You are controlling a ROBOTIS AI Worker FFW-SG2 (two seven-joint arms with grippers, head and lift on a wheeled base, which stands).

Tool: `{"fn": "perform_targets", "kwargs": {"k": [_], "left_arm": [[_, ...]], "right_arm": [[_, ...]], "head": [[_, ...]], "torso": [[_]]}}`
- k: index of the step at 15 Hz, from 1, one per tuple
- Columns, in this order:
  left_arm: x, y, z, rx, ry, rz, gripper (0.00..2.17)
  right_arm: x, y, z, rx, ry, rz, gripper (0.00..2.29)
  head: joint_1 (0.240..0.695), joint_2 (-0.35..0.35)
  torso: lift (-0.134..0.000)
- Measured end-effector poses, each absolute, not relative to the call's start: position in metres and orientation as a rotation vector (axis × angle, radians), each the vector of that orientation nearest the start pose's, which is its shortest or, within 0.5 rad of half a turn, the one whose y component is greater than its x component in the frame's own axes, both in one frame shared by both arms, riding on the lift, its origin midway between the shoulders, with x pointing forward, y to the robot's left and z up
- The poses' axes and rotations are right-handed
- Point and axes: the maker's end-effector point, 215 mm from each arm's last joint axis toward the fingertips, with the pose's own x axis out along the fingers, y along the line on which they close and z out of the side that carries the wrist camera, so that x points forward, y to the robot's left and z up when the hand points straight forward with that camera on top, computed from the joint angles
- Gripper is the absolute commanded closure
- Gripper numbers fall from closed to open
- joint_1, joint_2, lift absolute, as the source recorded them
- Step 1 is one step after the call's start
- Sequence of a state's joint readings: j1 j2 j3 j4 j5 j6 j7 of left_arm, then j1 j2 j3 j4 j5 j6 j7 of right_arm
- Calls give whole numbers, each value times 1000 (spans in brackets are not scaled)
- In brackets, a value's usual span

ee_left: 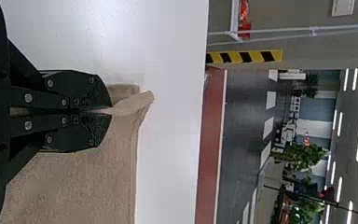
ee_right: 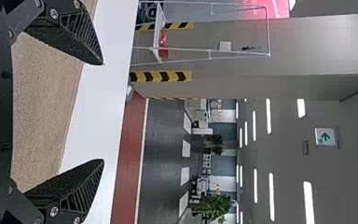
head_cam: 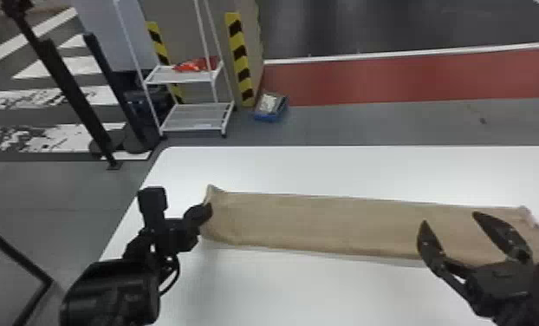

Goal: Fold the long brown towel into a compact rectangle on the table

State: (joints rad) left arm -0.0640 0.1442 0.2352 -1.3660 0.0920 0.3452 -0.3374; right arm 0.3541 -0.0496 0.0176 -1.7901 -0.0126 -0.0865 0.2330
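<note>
The right end effector [head_cam: 450, 218], spread wide, hangs over the towel [head_cam: 325, 223] toward the table's [head_cam: 346, 171] right side. The left end effector [head_cam: 208, 211] pinches the towel's left end near the table's left edge. The towel lies lengthwise between the two sides. Past the far edge stands a white rack [head_cam: 199, 117].

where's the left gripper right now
In the head view, the left gripper is at the left end of the brown towel, its jaws pinching it.
</note>
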Motion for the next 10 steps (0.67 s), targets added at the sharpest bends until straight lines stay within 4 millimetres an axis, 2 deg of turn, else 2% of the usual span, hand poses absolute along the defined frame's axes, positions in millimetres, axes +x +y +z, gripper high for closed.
{"fn": "perform_targets", "kwargs": {"k": [2,4,7,8,10], "left_arm": [[568,320,-469,-163,426,-105,1436],[577,276,-457,-187,433,-152,1436],[593,189,-445,-214,456,-242,1436],[597,160,-441,-199,456,-273,1436],[600,111,-442,-142,475,-317,1433]], "right_arm": [[477,-179,-385,-21,49,262,147],[480,-185,-384,-12,46,247,147],[480,-218,-380,20,37,189,127],[476,-233,-373,33,15,164,124],[468,-265,-359,63,-26,125,127]], "head": [[695,162],[695,109],[695,8],[695,-75],[695,-141]], "torso": [[-57],[-57],[-57],[-57],[-57]]}}
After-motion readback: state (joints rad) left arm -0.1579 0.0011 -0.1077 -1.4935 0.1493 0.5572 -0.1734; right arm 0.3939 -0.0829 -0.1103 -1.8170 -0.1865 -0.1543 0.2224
